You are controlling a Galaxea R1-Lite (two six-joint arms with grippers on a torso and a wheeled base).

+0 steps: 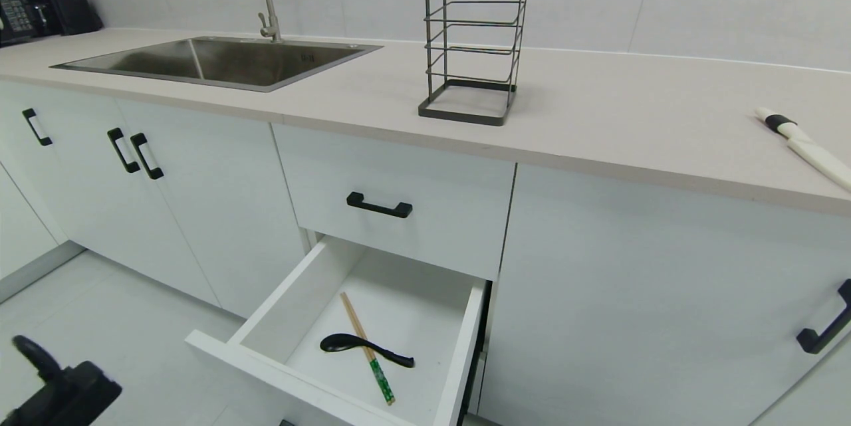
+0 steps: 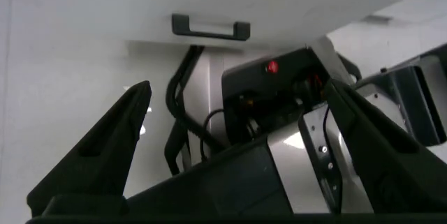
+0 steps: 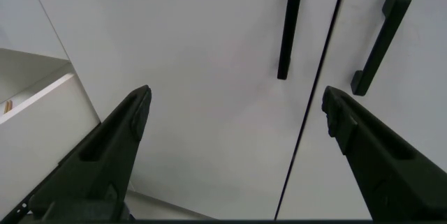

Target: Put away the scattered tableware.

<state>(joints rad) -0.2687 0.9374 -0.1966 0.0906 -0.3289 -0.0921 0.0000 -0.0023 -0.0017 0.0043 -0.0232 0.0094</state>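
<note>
One spoon (image 1: 346, 343), two chopsticks (image 1: 381, 379) in drawer (image 1: 464, 346), one knife (image 1: 806, 148), two end effectors (image 2: 237, 91) (image 3: 235, 97) spread wide, empty

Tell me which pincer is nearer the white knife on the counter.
Right, probably. The right pincer faces the cabinet doors under the knife; the left pincer is low down beyond the open drawer, farther off.

I've got the left gripper (image 2: 236, 88) with both dark fingers (image 2: 105, 140) spread wide, nothing between them. Beyond it I see a black handle (image 2: 211, 27) mounted on a white cabinet front (image 2: 84, 15). Can't tell if that front is a drawer or a door.
</note>
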